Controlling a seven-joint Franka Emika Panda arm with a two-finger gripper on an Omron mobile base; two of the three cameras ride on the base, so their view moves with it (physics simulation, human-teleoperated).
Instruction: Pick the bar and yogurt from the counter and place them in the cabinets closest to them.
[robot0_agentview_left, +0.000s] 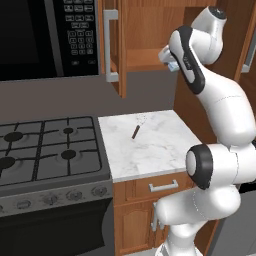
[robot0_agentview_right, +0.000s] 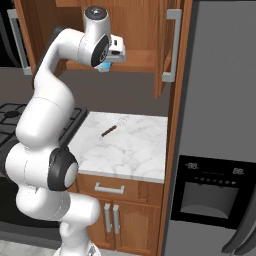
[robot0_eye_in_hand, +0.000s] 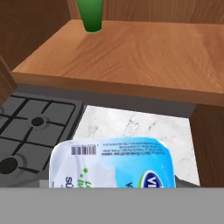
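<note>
Yogurt cup raised to the open wall cabinet.
The gripper (robot0_agentview_right: 106, 64) is closed on the yogurt (robot0_eye_in_hand: 113, 162), level with the front edge of the cabinet shelf (robot0_eye_in_hand: 131, 52). A green object (robot0_eye_in_hand: 91, 15) stands at the shelf's back. Below, a dark brown stick (robot0_agentview_left: 136, 131) lies on the counter (robot0_agentview_left: 150, 145).

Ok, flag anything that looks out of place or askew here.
Nothing is spilled or damaged. One oddity: a thin dark stick lies loose and slanted on the counter. The yogurt is raised near the open cabinet's shelf, where a green object stands upright at the back.
</note>
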